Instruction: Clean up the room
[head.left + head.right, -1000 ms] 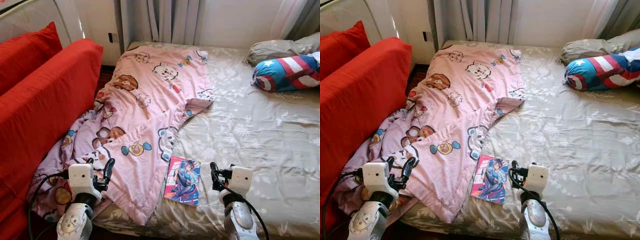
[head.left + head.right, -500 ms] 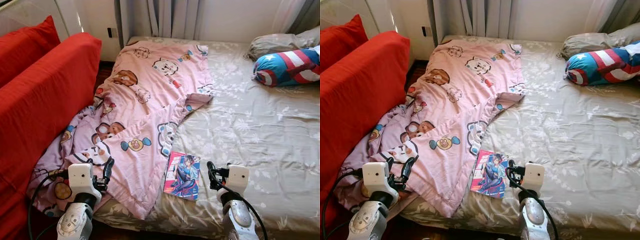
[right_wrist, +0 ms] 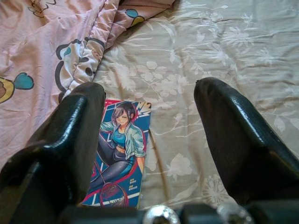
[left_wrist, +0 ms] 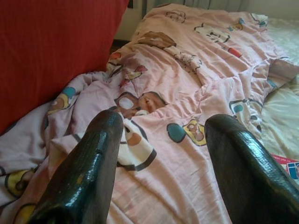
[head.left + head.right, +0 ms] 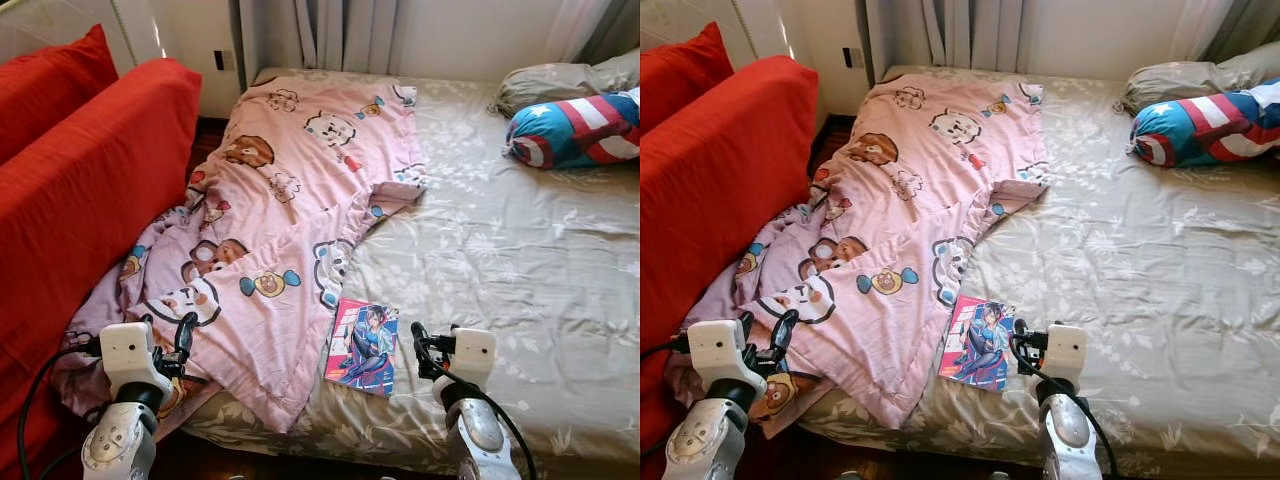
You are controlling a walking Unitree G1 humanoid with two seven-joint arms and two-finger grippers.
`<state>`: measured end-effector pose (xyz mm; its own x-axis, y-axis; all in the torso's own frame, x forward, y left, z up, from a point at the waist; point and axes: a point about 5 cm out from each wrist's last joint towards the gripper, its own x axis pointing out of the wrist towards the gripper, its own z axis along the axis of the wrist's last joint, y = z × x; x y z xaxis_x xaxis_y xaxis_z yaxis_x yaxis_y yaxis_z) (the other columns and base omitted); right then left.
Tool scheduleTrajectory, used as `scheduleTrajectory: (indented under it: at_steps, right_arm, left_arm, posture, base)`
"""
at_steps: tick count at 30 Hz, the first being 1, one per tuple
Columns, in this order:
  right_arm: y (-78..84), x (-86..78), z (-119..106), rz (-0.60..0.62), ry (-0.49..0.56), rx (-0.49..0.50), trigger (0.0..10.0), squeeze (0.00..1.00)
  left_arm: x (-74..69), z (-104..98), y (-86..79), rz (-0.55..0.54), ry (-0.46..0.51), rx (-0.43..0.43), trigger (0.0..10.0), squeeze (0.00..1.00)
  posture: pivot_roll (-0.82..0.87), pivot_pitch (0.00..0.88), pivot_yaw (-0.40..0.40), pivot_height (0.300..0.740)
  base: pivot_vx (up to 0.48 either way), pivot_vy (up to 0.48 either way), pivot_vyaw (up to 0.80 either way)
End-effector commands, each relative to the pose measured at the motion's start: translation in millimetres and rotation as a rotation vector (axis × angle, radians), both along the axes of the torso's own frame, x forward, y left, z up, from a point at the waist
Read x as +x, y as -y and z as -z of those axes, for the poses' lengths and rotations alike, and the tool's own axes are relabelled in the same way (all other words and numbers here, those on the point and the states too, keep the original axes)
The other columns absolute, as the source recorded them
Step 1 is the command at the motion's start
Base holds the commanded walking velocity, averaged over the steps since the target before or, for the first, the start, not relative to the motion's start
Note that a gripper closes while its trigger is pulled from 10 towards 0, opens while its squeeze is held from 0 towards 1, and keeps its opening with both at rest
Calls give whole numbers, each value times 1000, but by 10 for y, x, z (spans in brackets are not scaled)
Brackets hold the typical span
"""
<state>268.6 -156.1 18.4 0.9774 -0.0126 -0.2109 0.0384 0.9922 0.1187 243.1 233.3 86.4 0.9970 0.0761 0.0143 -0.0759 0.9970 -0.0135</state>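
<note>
My right gripper hovers wide open and empty just beside the comic book on the bed.

One pink cartoon-print quilt, one glossy comic book with an illustrated cover, two red sofa cushions, one star-and-stripe bolster pillow, one grey-beige pillow, one floral grey-beige bed sheet.

Soft wrinkled cloth blanket; glossy paper book; shiny black claw fingers
</note>
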Motion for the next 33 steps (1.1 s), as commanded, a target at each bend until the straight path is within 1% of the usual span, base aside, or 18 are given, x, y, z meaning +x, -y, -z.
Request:
scheduleTrajectory:
  at_steps: [1, 4, 10, 20, 24, 26, 33]
  right_arm:
    - [22, -3, 7, -2, -7, 0, 10000, 0]
    - [45, -1, -26, 4, 32, 10, 10000, 0]
    - [35, 21, -31, 3, 22, 4, 10000, 0]
    - [-8, 3, 23, -21, -3, 6, 10000, 0]
    - [-53, 18, 26, -45, -12, 10, 10000, 0]
    - [-65, 15, 14, -54, 3, 21, 10000, 0]
    - [-70, 12, 31, -60, -7, 25, 10000, 0]
  left_arm:
    - [-13, -9, -34, -11, -1, -8, 10000, 0]
    - [-5, -15, -9, 1, 2, -12, 10000, 0]
    - [16, 7, 66, 15, 0, -26, 10000, 0]
    - [33, 3, 69, 21, 1, -23, 10000, 0]
    - [44, 12, 98, 30, -4, -26, 10000, 0]
    - [47, 17, 115, 34, -4, -29, 10000, 0]
    - [53, 35, 140, 47, -16, -33, 10000, 0]
  posture:
    - [118, 157, -47, 657]
    - [119, 152, -46, 647]
    - [110, 136, -43, 647]
    - [117, 118, -40, 647]
    - [117, 115, -41, 647]
    - [117, 111, -41, 647]
    - [117, 111, -41, 647]
  base:
    - [0, 0, 0]
    - [0, 0, 0]
    - [0, 0, 0]
    - [0, 0, 0]
    - [0, 0, 0]
    - [0, 0, 0]
    - [0, 0, 0]
